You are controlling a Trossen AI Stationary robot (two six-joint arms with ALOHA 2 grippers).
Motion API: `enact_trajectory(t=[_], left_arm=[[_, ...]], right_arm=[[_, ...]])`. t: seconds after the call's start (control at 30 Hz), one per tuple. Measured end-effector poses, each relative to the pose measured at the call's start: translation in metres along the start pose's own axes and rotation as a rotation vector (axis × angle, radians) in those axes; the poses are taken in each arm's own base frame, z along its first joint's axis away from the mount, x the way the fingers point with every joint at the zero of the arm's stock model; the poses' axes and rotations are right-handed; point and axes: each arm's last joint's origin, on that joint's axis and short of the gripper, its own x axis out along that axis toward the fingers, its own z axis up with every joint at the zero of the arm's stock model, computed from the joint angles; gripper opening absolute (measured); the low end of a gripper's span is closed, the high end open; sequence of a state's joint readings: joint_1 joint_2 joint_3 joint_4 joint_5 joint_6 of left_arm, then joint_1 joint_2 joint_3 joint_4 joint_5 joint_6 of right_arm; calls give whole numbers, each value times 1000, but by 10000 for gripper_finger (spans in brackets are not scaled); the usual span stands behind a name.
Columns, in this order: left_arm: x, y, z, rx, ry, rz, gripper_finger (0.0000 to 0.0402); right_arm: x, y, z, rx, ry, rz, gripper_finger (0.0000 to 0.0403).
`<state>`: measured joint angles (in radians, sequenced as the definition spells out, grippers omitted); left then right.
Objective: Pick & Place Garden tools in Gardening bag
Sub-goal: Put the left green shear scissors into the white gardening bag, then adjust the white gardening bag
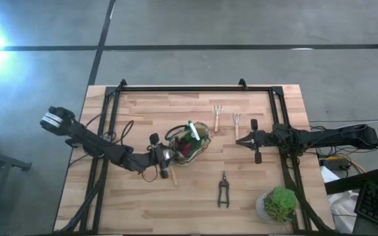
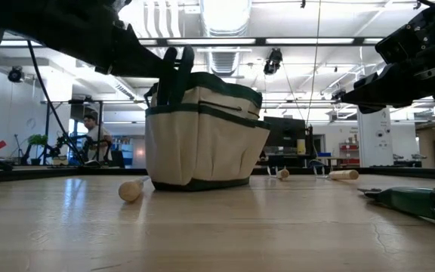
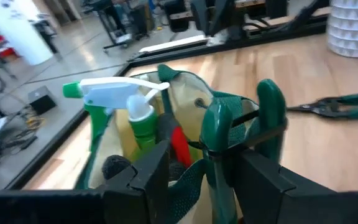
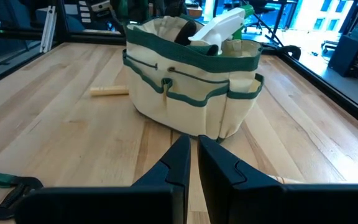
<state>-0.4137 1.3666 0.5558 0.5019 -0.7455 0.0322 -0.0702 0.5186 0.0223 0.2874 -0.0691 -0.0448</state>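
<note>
The khaki gardening bag (image 1: 190, 140) with green trim stands at the table's middle. In it are the green spray bottle with white top (image 3: 128, 102) and the red-and-black tool (image 3: 178, 142). My left gripper (image 1: 168, 156) is at the bag's left rim, part open around a green-handled pruner (image 3: 229, 134). My right gripper (image 1: 241, 141) hangs shut and empty to the right of the bag. Two wooden-handled forks (image 1: 227, 119) lie flat beyond it. A second pruner (image 1: 223, 191) lies flat toward the near edge. A wooden-handled tool (image 1: 173, 176) lies by the bag's near left side. My left gripper has the pruner's two green handles (image 3: 219, 155) between its two fingers (image 3: 263, 180), coming from the table's left and lying across them. The handle ends (image 2: 177, 72) stand upright above the bag's left rim. The blades are hidden below, at or inside the bag.
A bushy green potted plant (image 1: 279, 204) stands at the near right corner. A black frame rail (image 1: 195, 88) runs round the table's far edge and sides. Bare wood lies near the front left. A person (image 2: 93, 136) is in the room far behind.
</note>
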Motion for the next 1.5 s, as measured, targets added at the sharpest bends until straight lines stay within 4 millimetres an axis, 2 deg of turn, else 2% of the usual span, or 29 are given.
enact_trajectory(t=[0.23, 0.63, 1.07, 1.33, 1.5], left_arm=[[-2, 1, 7, 24, 44, -48, 163], [-5, 5, 14, 115, 236, -47, 163], [-10, 8, 42, 158, 292, -129, 163], [-12, 10, 46, 154, 321, -138, 163], [-19, 18, 49, 154, 323, -93, 163]], right_arm=[[0, 0, 0, 0, 0, 0, 27], [0, 0, 0, 0, 0, 0, 27], [0, 0, 0, 0, 0, 0, 27], [0, 0, 0, 0, 0, 0, 27], [0, 0, 0, 0, 0, 0, 27]])
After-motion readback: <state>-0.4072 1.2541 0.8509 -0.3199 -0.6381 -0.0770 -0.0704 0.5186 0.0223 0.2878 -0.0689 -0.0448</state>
